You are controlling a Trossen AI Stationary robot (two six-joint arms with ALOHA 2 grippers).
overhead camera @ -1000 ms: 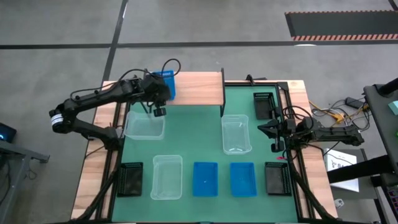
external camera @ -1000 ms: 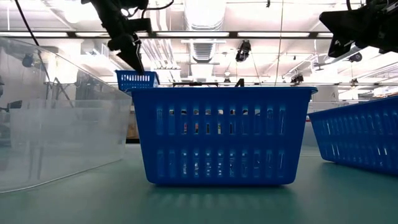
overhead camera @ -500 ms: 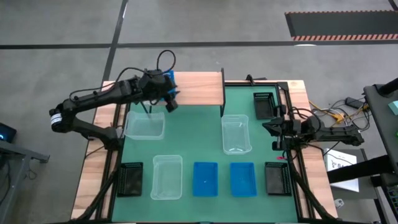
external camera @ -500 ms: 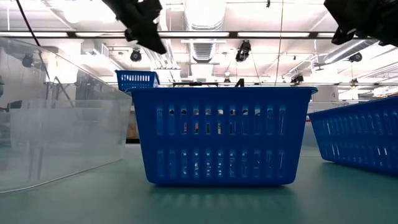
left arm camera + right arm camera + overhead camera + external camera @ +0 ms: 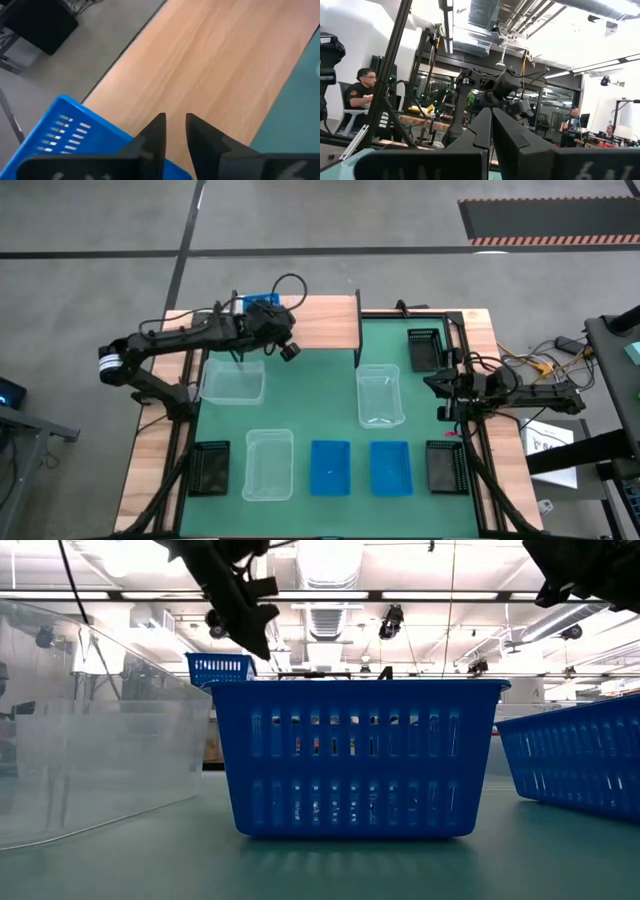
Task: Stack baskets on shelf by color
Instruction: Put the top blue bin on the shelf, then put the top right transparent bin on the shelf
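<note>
1. The left gripper (image 5: 174, 131) is up over the light wooden shelf top (image 5: 320, 320). Its two dark fingers stand a little apart and hold nothing.
2. One bright blue plastic basket (image 5: 75, 135) sits on the shelf, right beside that gripper.
3. I cannot tell if a finger touches the basket's edge.
4. The right gripper (image 5: 440, 388) waits at the right side of the green mat (image 5: 320, 395), pressed shut and empty.
5. On the mat lie two more blue baskets (image 5: 330, 467), three clear plastic baskets (image 5: 379, 395) and three black mesh baskets (image 5: 210, 468), all apart from each other.
</note>
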